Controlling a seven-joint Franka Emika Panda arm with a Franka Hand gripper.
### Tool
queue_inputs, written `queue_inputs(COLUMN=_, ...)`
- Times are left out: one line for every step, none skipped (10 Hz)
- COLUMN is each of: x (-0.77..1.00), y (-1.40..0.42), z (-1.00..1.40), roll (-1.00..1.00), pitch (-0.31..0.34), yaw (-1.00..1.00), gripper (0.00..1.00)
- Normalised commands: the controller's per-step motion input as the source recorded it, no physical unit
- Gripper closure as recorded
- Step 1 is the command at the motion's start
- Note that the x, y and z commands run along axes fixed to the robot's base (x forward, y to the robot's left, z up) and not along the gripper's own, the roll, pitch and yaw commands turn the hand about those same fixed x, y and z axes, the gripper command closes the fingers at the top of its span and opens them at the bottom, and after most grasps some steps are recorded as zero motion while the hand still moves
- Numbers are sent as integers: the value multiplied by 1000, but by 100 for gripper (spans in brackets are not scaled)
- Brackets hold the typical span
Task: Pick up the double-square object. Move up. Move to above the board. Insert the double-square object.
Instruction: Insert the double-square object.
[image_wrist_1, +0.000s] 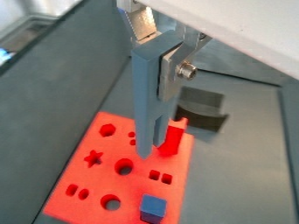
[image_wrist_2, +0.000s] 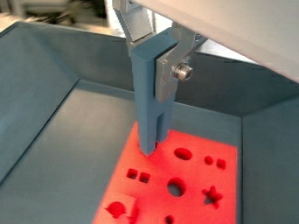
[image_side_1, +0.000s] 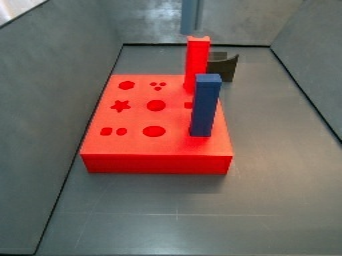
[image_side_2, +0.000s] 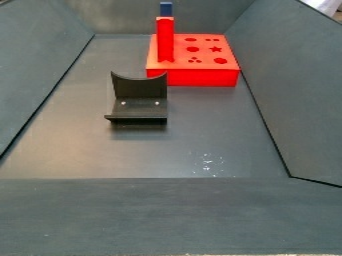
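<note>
Two faults were possible. The large flat bright-red square board (image_wrist_1: 117, 166) lay below the long blue-grey double-square object (image_wrist_1: 149, 105), whose lower end hung near the paired small square holes (image_wrist_1: 162, 178). The gripper (image_wrist_1: 162, 48) was clamped on its upper end. Lateral offset or twist would probably jam it on the rim; the tall red block (image_wrist_1: 173, 138), just beside, could be struck.
</note>
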Motion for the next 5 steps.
queue_inputs(x=211, y=71, z=-266, roll=30, pitch=-44, yaw=-923, gripper=100)
queue_inputs(x=0, y=0, z=-357, roll=23, pitch=-37, yaw=-1000, gripper=100)
queue_inputs(x=0, y=0, z=-317, roll=0, pitch=-56, yaw=-1000, gripper=100)
queue_inputs(x=0, y=0, z=-306, roll=0, pitch=-57, yaw=-1000, gripper=100)
queue_inputs(x=0, y=0, z=-303, roll=0, pitch=-57, yaw=-1000, gripper=100)
